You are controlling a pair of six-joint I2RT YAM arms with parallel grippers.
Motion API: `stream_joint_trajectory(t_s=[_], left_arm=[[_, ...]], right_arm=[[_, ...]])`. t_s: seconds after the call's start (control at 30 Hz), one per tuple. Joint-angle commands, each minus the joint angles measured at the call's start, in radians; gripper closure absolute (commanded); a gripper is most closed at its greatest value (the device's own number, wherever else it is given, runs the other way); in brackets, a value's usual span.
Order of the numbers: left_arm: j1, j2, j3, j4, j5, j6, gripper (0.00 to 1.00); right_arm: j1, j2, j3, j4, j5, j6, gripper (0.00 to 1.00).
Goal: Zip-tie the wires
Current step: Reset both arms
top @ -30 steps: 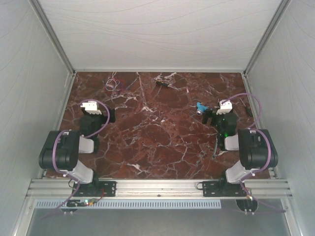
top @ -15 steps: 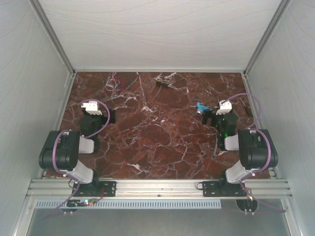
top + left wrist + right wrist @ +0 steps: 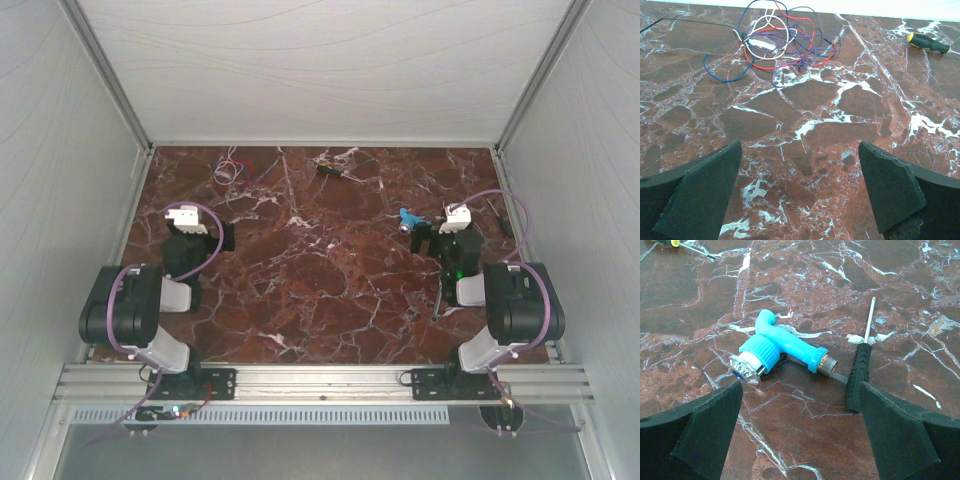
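As left gripper and right gripper gape empty, wires lie on white-walled red marble table.

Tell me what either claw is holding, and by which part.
Nothing is held. The left claw is open short of the wires; the right claw is open before the blue tap.

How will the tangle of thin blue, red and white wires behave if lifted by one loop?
The tangle of wires is probably floppy: its strands lie in slack curves on the marble table. Being so thin, it looks light. Its loops interlace, so most would likely follow the lifted one, dangling.
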Motion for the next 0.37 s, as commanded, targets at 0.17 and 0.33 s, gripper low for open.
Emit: stream_joint_trajectory(t_s=[0.17,0.33], left_arm=[[0.0,-0.001,0.005,0.044,0.014,0.0,0.0],[0.0,-0.002,0.005,0.044,0.014,0.0,0.0]], right_arm=[[0.0,-0.001,0.001,0.025,-0.001,0.009,0.02],[0.0,-0.002,0.003,0.023,-0.002,0.009,0.02]])
